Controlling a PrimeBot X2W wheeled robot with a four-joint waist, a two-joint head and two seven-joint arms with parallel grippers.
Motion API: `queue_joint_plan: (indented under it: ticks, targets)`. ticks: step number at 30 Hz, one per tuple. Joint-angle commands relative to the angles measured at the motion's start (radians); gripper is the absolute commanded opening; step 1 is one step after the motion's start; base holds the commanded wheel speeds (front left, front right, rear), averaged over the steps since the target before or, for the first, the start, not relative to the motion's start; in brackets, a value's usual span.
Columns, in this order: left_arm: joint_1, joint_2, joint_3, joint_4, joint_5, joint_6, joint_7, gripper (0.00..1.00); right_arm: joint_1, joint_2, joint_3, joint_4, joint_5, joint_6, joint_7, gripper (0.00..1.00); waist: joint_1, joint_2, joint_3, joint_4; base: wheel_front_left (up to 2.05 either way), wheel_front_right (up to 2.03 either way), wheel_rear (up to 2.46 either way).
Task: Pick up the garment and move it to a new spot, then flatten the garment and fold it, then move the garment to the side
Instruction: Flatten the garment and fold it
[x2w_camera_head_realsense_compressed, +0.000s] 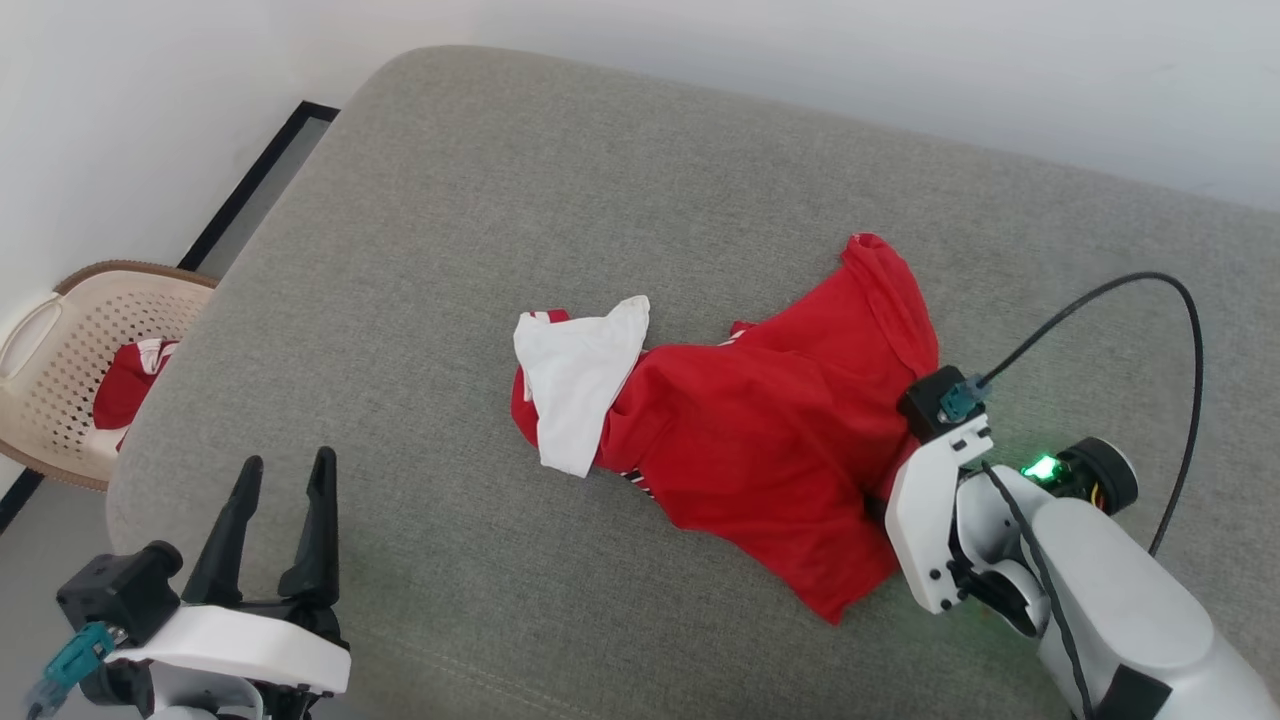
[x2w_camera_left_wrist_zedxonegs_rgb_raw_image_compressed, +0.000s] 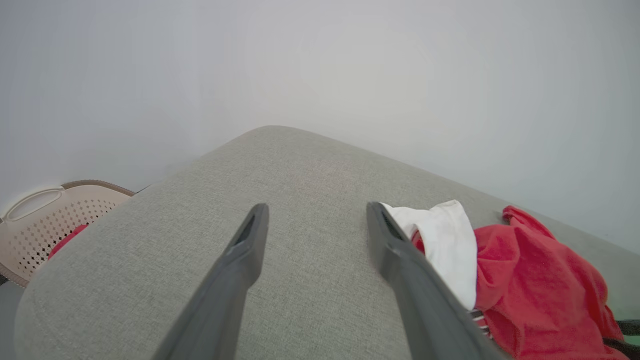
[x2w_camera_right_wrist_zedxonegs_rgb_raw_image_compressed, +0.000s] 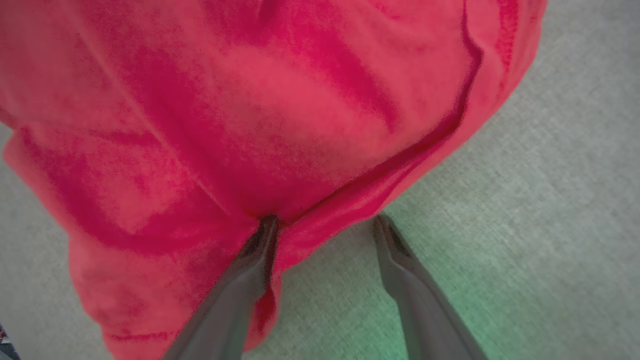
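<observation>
My left claw (x2w_camera_head_realsense_compressed: 287, 460) hangs released, both dark fingers spread wide, over the near left corner of the grey cushioned surface (x2w_camera_head_realsense_compressed: 450, 200), with nothing between them but bare grey fabric. In my left wrist view the garment (x2w_camera_head_realsense_compressed: 770, 430) lies off to one side of that claw, apart from it. The garment is crumpled in a heap right of the middle of the cushion: mostly red cloth, with a white sleeve (x2w_camera_head_realsense_compressed: 580, 385) flopped over its left end and a scrap of red-white striped trim peeking out along the near edge. Any printed numerals are hidden in the folds. My right claw (x2w_camera_right_wrist_zedxonegs_rgb_raw_image_compressed: 326, 219) is down at the garment's right side and is also unclenched, its jaws standing wide. One fingertip (x2w_camera_right_wrist_zedxonegs_rgb_raw_image_compressed: 267, 227) presses into a crease of the red cloth. The other rests on bare grey fabric just beside the hem, so the hem's edge runs between the two fingers without being pinched. At the far left, on the floor beside the cushion, stands a beige perforated basket (x2w_camera_head_realsense_compressed: 60, 300) with some red and white cloth (x2w_camera_head_realsense_compressed: 125, 385) in it.
</observation>
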Motion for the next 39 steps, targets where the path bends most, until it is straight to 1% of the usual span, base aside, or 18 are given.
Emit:
queue_joint_plan:
  ticks: [1,3,6,11,12,14,17,20,23,26,28,30,31,32,33,34,37,39]
  targets:
    - [0.014,-0.016,0.02,-0.003,0.02,-0.011,-0.007,1.0,0.004,0.008,0.024,0.039,0.012,0.0,0.008,0.0,0.0,-0.0001,0.003,0.005,0.0,0.0,0.0]
    - [0.019,-0.033,0.047,-0.011,0.036,-0.02,-0.007,1.0,-0.017,0.004,0.026,0.043,0.031,0.0,-0.004,0.0,0.0,-0.0001,0.004,0.003,0.0,0.0,0.0]
    - [0.029,-0.057,0.087,-0.02,0.05,-0.033,-0.006,1.0,-0.047,-0.02,0.026,0.015,0.062,-0.002,-0.017,0.0,0.0,-0.0001,-0.001,-0.005,0.0,0.0,0.0]
    - [0.066,-0.076,0.139,-0.032,0.077,-0.046,-0.006,1.0,-0.059,-0.09,0.005,-0.115,0.123,-0.001,0.005,0.0,0.0,-0.0001,-0.022,-0.037,0.0,0.0,0.0]
    - [0.066,-0.076,0.139,-0.032,0.077,-0.046,-0.006,1.0,-0.059,-0.09,0.005,-0.115,0.123,-0.001,0.005,0.0,0.0,-0.0001,-0.022,-0.037,0.0,0.0,0.0]
    - [0.081,-0.081,0.154,-0.04,0.086,-0.051,-0.006,1.0,-0.044,-0.136,-0.024,-0.181,0.139,-0.001,0.027,0.0,0.0,-0.0001,-0.031,-0.05,0.0,0.0,0.0]
    - [0.101,-0.086,0.167,-0.044,0.095,-0.052,-0.006,1.0,-0.006,-0.189,-0.086,-0.275,0.149,-0.001,0.07,0.0,0.0,-0.0001,-0.044,-0.066,0.0,0.0,0.0]
    - [0.114,-0.089,0.174,-0.047,0.1,-0.056,-0.006,1.0,0.045,-0.238,-0.176,-0.351,0.133,-0.001,0.125,0.0,0.0,-0.0001,-0.054,-0.076,0.0,0.0,0.0]
    - [0.124,-0.088,0.173,-0.047,0.103,-0.057,-0.006,1.0,0.117,-0.264,-0.28,-0.386,0.103,-0.001,0.186,0.0,0.0,-0.0001,-0.059,-0.081,0.0,0.0,0.0]
    - [0.121,-0.089,0.168,-0.043,0.1,-0.058,-0.006,1.0,0.186,-0.26,-0.385,-0.383,0.064,-0.001,0.235,0.0,0.0,-0.0001,-0.063,-0.08,0.0,0.0,0.0]
    - [0.116,-0.088,0.161,-0.036,0.099,-0.058,-0.006,1.0,0.223,-0.233,-0.442,-0.367,0.058,-0.001,0.243,0.0,0.0,-0.0001,-0.064,-0.079,0.0,0.0,0.0]
    - [0.109,-0.086,0.154,-0.031,0.094,-0.057,-0.006,1.0,0.253,-0.213,-0.474,-0.337,0.052,-0.001,0.243,0.0,0.0,-0.0001,-0.064,-0.077,0.0,0.0,0.0]
    - [0.106,-0.085,0.15,-0.029,0.092,-0.057,-0.006,1.0,0.264,-0.197,-0.489,-0.323,0.05,-0.001,0.235,0.2,0.0,-0.0001,-0.064,-0.077,0.0,0.0,0.0]
    - [0.103,-0.084,0.148,-0.026,0.09,-0.057,-0.006,1.0,0.271,-0.188,-0.494,-0.307,0.042,-0.001,0.23,0.28,0.0,-0.0001,-0.065,-0.076,0.0,0.0,0.0]
    - [0.102,-0.083,0.147,-0.024,0.089,-0.057,-0.006,1.0,0.279,-0.178,-0.493,-0.296,0.035,-0.001,0.222,0.48,0.0,-0.0001,-0.065,-0.077,0.0,0.0,0.0]
    - [0.102,-0.082,0.146,-0.021,0.088,-0.057,-0.006,1.0,0.283,-0.169,-0.496,-0.283,0.028,-0.001,0.217,1.0,0.0,-0.0001,-0.065,-0.077,0.0,0.0,0.0]
    - [0.101,-0.078,0.144,-0.016,0.088,-0.058,-0.006,1.0,0.28,-0.143,-0.505,-0.262,0.018,-0.001,0.193,1.0,0.0,-0.0001,-0.065,-0.082,0.0,0.0,0.0]
    - [0.1,-0.073,0.143,-0.016,0.088,-0.058,-0.006,1.0,0.273,-0.131,-0.504,-0.276,0.013,-0.001,0.183,1.0,0.0,-0.0001,-0.065,-0.093,0.0,0.0,0.0]
